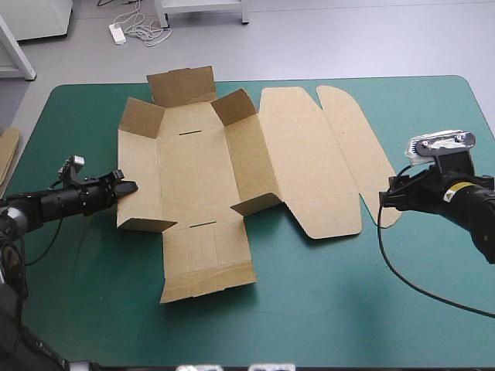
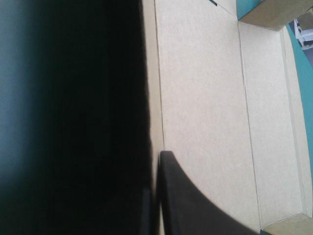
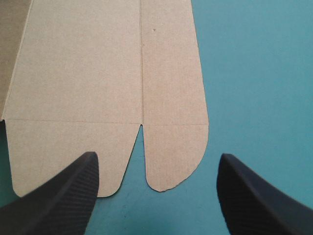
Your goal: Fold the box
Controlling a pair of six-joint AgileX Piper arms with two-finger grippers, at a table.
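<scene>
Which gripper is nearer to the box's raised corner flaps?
Left. The left gripper is at the box left edge, beside them; the right gripper is open, past the flat lid opposite.

Probably a lab: teal-green covered table [image 1: 325,317], grey floor [image 1: 348,39], white furniture legs [image 1: 244,10], a power strip [image 1: 117,32] beyond

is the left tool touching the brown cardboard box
Touching. The left wrist view shows the left tool pinching a side panel of the brown board box between its black fingers.
</scene>
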